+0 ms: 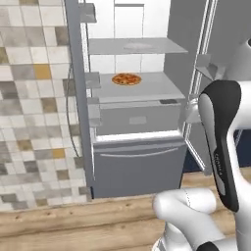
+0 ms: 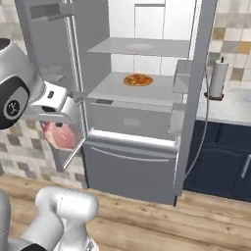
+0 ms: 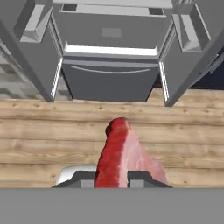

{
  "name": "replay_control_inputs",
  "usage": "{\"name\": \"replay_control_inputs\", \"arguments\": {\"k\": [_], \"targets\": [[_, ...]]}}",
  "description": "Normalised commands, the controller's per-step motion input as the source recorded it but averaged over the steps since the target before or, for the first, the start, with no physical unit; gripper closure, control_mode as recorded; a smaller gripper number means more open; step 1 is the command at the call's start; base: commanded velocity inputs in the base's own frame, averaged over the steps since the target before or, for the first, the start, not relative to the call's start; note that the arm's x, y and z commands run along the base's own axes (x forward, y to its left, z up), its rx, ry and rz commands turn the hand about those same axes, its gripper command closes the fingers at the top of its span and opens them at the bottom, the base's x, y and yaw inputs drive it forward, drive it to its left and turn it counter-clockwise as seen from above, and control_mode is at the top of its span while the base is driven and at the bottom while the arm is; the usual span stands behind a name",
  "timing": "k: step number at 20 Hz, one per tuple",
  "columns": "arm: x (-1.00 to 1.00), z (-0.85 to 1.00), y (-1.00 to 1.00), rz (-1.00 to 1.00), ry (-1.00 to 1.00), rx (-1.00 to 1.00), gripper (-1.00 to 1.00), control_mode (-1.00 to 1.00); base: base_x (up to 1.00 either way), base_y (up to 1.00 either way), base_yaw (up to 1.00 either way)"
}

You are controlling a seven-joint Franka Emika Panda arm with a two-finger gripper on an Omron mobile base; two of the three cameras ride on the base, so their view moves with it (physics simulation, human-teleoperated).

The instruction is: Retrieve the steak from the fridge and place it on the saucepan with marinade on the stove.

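Observation:
My gripper [image 3: 114,178] is shut on the steak [image 3: 121,154], a pinkish-red slab with a paler edge that stands up between the fingertips above the wooden floor. In the right base view the steak [image 2: 61,135] hangs below the hand at the gripper [image 2: 66,122], in front of the fridge's left door. The fridge [image 2: 131,166] stands open in front of me, both doors swung wide, its white interior and grey shelves showing. It also appears as the fridge [image 1: 137,164] in the left base view and the fridge [image 3: 109,78] in the hand view. The saucepan, marinade and stove are out of view.
A round orange pizza [image 1: 126,79] lies on the fridge's middle shelf. A paper towel roll [image 2: 218,78] stands on the counter to the right, above dark blue cabinets [image 2: 220,162]. A tiled wall [image 1: 34,108] runs to the left. The wooden floor [image 3: 52,131] lies before the fridge.

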Motion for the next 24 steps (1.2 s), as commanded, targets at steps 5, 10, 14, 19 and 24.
{"name": "replay_control_inputs", "arguments": {"k": [5, 10, 14, 19, 24], "targets": [[0.00, 0.00, 0.00, 0.00, 0.00, 0.00, 1.00, 1.00, -0.21, 0.02, 0.97], [0.00, 0.00, 0.00, 0.00, 0.00, 0.00, 1.00, 1.00, -0.17, 0.02, 1.00], [0.00, 0.00, 0.00, 0.00, 0.00, 0.00, 1.00, 1.00, -0.15, 0.09, 1.00], [0.00, 0.00, 0.00, 0.00, 0.00, 0.00, 1.00, 1.00, -0.17, 0.19, 1.00], [0.00, 0.00, 0.00, 0.00, 0.00, 0.00, 1.00, 1.00, -0.17, 0.11, 1.00]]}}
